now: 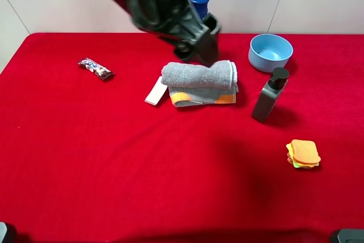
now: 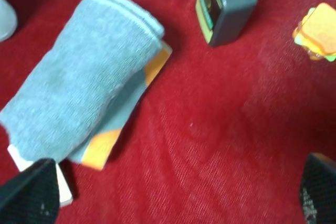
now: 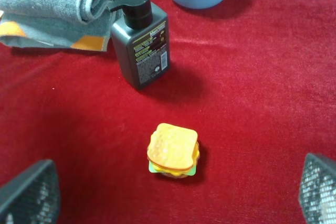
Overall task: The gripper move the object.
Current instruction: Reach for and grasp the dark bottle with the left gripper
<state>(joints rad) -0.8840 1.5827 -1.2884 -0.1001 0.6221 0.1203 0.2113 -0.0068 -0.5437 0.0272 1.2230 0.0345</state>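
The dark grey pump bottle [image 1: 269, 96] stands upright on the red cloth, right of the rolled grey towel [image 1: 199, 79]. It also shows in the left wrist view [image 2: 227, 8] and in the right wrist view [image 3: 142, 45], label facing the camera. My left gripper [image 1: 199, 49] hangs over the far edge of the towel, left of the bottle and apart from it. In its wrist view the left gripper [image 2: 173, 198] is open and empty. My right gripper [image 3: 173, 198] is open and empty, on the near side of the bottle; it is out of the exterior view.
A blue bowl [image 1: 270, 52] sits behind the bottle. A toy sandwich [image 1: 303, 153] lies in front of it. A white bottle with a blue cap [image 1: 199, 1] stands behind the left arm. A candy bar [image 1: 95, 68] lies far left. A white slab [image 1: 155, 91] lies by the towel.
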